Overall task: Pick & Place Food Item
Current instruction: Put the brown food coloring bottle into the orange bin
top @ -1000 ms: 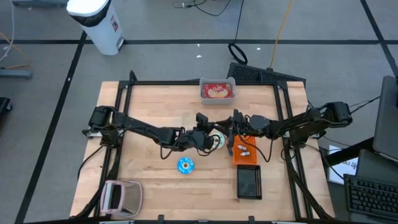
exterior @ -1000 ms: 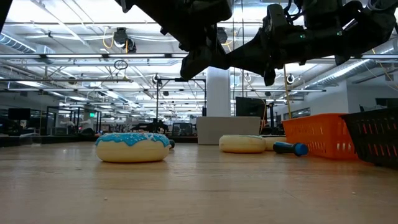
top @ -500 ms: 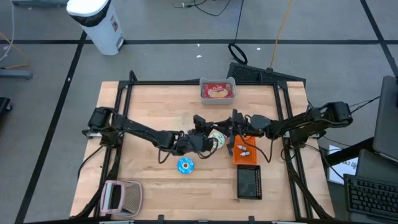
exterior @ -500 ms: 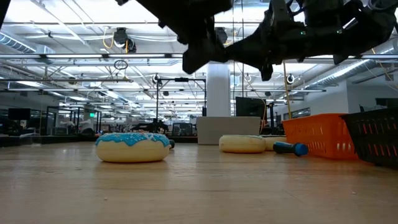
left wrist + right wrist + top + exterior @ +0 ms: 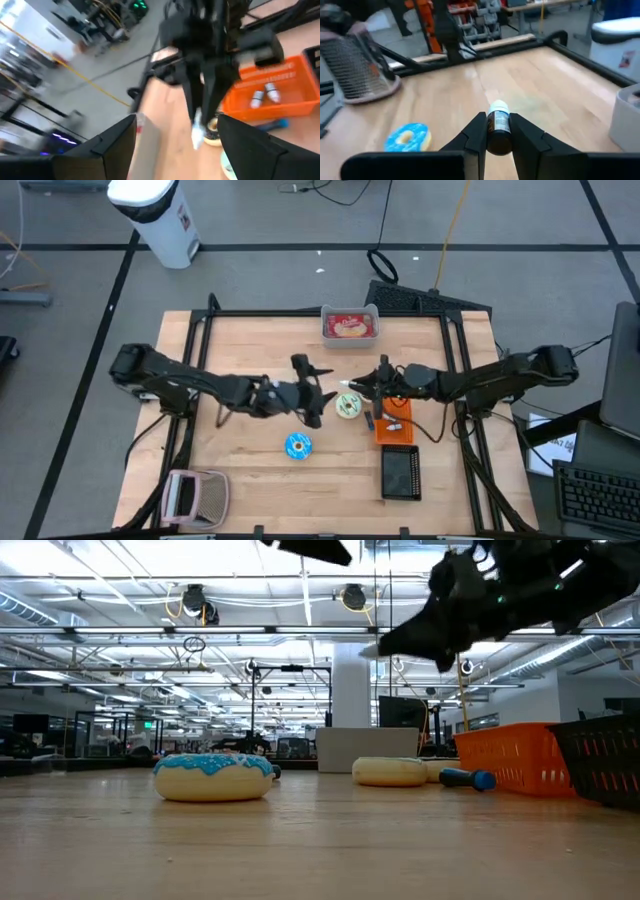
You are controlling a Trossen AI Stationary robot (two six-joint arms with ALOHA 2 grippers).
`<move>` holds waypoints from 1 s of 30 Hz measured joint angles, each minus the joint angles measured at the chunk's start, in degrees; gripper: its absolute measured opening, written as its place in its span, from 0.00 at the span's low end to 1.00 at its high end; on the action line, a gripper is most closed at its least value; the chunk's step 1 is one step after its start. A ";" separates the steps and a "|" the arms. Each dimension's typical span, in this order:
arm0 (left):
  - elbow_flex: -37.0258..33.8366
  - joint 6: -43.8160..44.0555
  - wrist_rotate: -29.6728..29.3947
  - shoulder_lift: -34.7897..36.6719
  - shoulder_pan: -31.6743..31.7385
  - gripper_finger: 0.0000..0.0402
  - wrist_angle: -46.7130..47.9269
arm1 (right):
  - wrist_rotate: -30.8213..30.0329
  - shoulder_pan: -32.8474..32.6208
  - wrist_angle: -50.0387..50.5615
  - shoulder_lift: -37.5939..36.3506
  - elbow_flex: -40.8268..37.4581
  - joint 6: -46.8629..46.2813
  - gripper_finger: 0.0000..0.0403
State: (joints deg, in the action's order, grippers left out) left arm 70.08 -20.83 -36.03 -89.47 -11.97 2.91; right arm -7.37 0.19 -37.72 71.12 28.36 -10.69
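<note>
My right gripper point(image 5: 497, 124) is shut on a small dark bottle point(image 5: 498, 127) with a white cap, held above the table's middle. In the high view it point(image 5: 351, 387) hovers over a cream doughnut point(image 5: 348, 406) that lies flat on the wood. A blue-iced doughnut point(image 5: 298, 445) lies flat nearer the front edge. My left gripper point(image 5: 312, 398) stands open a little to the left of the bottle with nothing between its fingers point(image 5: 122, 142). Its wrist view looks at the right gripper and the bottle point(image 5: 196, 131). My right gripper pinches the bottle's dark body point(image 5: 498, 136) between its two fingers point(image 5: 476, 131). The fingers come in level from the table's right and lie along the bottle. The white cap point(image 5: 498, 106) sticks out past the fingertips. The bottle is lifted clear of the table.
An orange basket point(image 5: 393, 423) with small bottles stands right of the cream doughnut, and a black basket point(image 5: 400, 473) stands in front of it. A grey bin point(image 5: 350, 325) of food sits at the far edge. A pink mesh holder point(image 5: 195, 495) lies at the front left.
My left gripper has opened, let go of the bottle and drawn back toward the table's left edge and upward, rolling as it went. The bottle stays in my right gripper, which has hardly moved.
</note>
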 joint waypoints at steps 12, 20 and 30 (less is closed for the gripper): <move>-28.76 12.29 6.03 9.43 7.28 0.64 -29.06 | 0.07 -8.19 34.37 -26.15 0.13 -0.58 0.13; -39.94 18.70 6.04 10.07 9.56 0.60 -47.17 | 1.50 -15.22 53.53 -30.75 0.09 -9.05 0.13; -40.21 21.38 6.22 10.01 10.12 0.60 -46.72 | 1.38 -16.77 52.97 -26.47 -5.31 -11.17 0.13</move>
State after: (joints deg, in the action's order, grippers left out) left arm 29.87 0.56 -29.81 -79.46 -1.85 -43.81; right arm -5.98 -16.58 15.25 44.65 23.05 -21.87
